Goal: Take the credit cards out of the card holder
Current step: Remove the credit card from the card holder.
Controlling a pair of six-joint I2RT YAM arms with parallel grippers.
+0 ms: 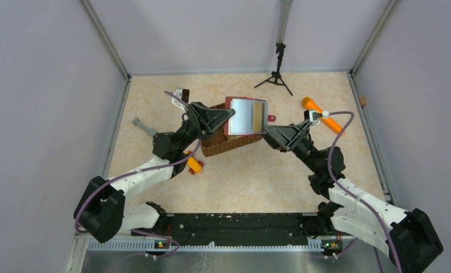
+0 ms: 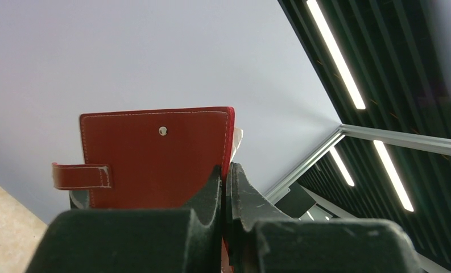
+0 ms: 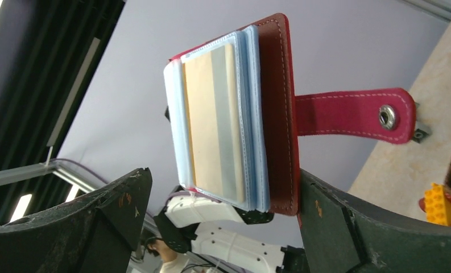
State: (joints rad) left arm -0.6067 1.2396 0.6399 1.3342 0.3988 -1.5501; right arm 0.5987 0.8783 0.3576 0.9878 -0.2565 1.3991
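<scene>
The dark red card holder (image 1: 246,117) is held up in the air above the basket, open, its pale blue pockets facing the camera. My left gripper (image 1: 231,114) is shut on its left edge; the left wrist view shows the red outer cover (image 2: 154,156) with its strap (image 2: 81,176) sticking out to the side. My right gripper (image 1: 267,131) is open at the holder's lower right corner. In the right wrist view its jaws straddle the holder (image 3: 280,114), the right finger (image 3: 336,216) against the red cover. A tan-gold card (image 3: 214,125) sits inside a pale blue pocket. The black card is hidden.
A brown wicker basket (image 1: 227,144) stands under the holder. An orange-yellow toy block car (image 1: 195,165) lies near the left arm and shows in the right wrist view (image 3: 439,205). An orange tool (image 1: 319,114), a grey tool (image 1: 144,126) and a small black tripod (image 1: 277,71) stand around.
</scene>
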